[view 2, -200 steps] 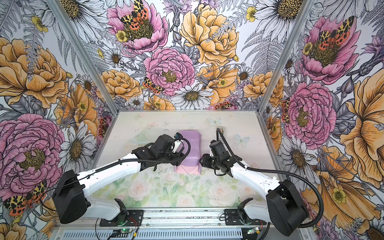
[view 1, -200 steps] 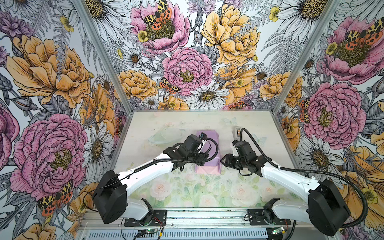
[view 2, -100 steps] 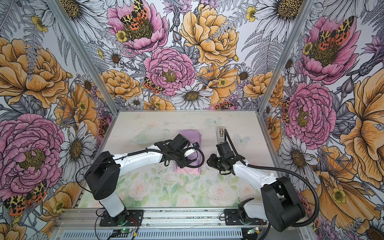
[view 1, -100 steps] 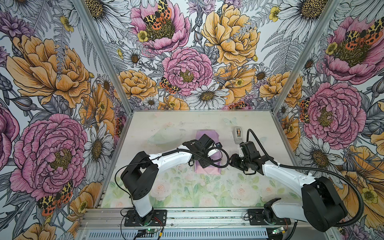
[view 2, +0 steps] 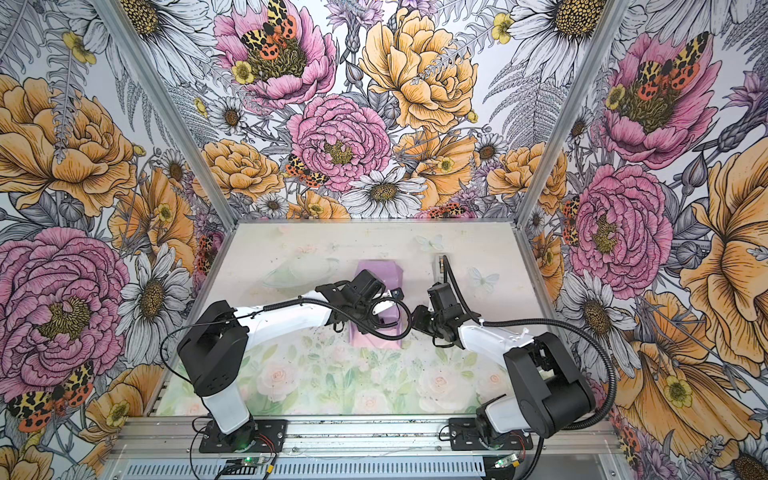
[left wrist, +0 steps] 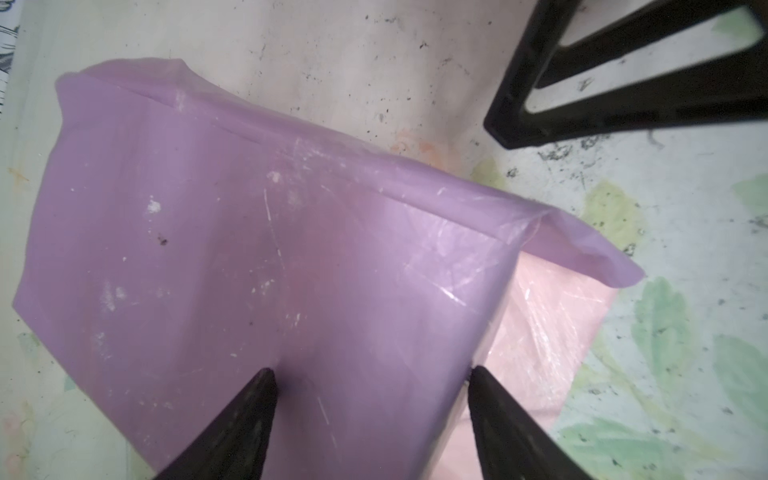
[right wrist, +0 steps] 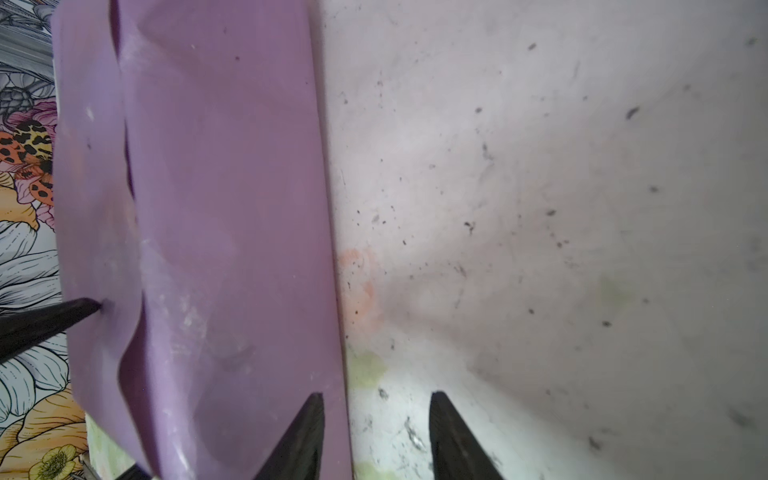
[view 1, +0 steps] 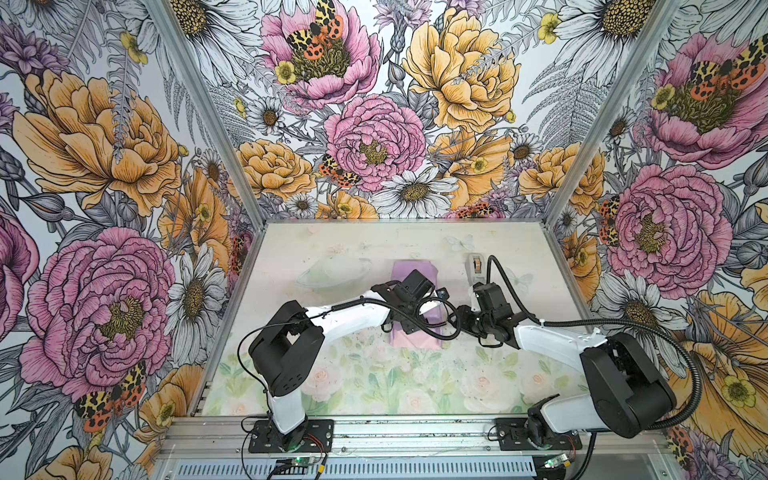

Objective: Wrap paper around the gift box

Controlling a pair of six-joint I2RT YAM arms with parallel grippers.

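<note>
while the left claw [left wrist: 370,370], spread, presses paper [left wrist: 552,324] onto the gift box [left wrist: 257,257], the right claw [right wrist: 376,395] gapes alongside.

Top views overhead; wrist views close on paper [left wrist: 249,249].

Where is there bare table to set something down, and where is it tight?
Bare: the near strip of table between arm bases and paper; the far left, between paper and left wall. Crowded: the middle, where left gripper and right gripper meet at the paper, tape dispenser just beyond.
</note>
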